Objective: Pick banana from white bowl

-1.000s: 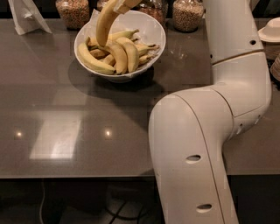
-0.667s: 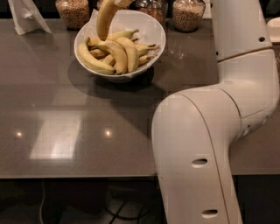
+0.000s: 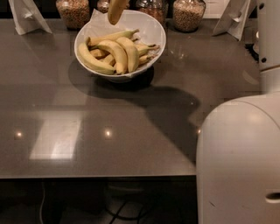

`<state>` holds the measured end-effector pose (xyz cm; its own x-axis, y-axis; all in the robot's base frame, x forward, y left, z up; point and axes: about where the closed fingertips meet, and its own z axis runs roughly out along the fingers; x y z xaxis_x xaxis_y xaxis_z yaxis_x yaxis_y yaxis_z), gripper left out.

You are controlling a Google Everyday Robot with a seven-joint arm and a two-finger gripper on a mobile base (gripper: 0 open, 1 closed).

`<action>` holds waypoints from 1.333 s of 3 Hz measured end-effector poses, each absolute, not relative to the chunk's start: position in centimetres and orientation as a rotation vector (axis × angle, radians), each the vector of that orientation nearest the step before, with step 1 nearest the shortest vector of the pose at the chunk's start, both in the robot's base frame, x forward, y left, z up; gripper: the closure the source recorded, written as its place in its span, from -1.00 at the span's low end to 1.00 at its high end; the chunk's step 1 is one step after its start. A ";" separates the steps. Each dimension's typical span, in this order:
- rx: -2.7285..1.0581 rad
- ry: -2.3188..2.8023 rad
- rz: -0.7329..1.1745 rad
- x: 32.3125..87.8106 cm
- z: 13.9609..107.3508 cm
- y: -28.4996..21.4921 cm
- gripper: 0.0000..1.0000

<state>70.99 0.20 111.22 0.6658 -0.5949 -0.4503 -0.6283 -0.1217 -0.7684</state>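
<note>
We note first the dark grey, glossy counter [image 3: 131,131], which fills most of the view and reflects ceiling lights near its near edge. The white robot arm [image 3: 238,162] is the next largest item: its bulky lower housing covers the counter's near right corner, and a slimmer upper segment rises along the right edge. The white bowl [image 3: 153,26] stands close to the far edge, left of centre, with white paper lining showing at its back rim and a dark shadow spreading from its base toward the right. A pile of yellow bananas [image 3: 116,52] lies inside the bowl, stems pointing right. Four glass jars [image 3: 73,12] of grain-like contents line the far edge behind the bowl. Folded white paper stands [image 3: 26,15] sit at the far left and far right corners. The banana [image 3: 116,11] hangs upright over the back of the bowl, its lower tip clear of the pile and its upper part cut off by the top of the view. The gripper is closed on the banana.
</note>
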 end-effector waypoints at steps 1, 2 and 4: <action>-1.687 0.861 -0.057 68.2 115.0 -3.3 1.00; -1.590 0.769 -0.107 64.0 117.8 -4.8 1.00; -1.560 0.864 0.038 56.8 112.5 -4.3 1.00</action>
<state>56.77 -4.28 112.46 0.7151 -0.4928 -0.4958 -0.5339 0.0727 -0.8424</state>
